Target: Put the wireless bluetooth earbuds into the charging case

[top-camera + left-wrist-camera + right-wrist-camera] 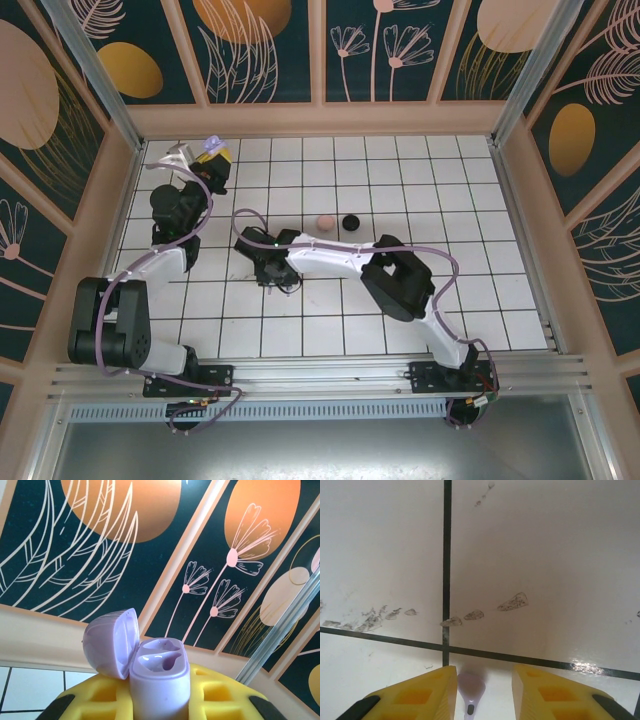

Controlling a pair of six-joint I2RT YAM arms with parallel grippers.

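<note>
"Gripping the open purple case [160, 672] up at the far left, the left gripper [160, 706] bares two empty sockets [161, 661]; nothing is seated yet."

"The right gripper [483, 692] hangs low, left of centre, fingers [415, 696] apart around a purple earbud [471, 692], not pinching. Its wrist camera gives that; overhead adds the pink case [324, 222] and black case [350, 222]."

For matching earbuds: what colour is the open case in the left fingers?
Pale purple case, clearest in the left wrist view.
</note>
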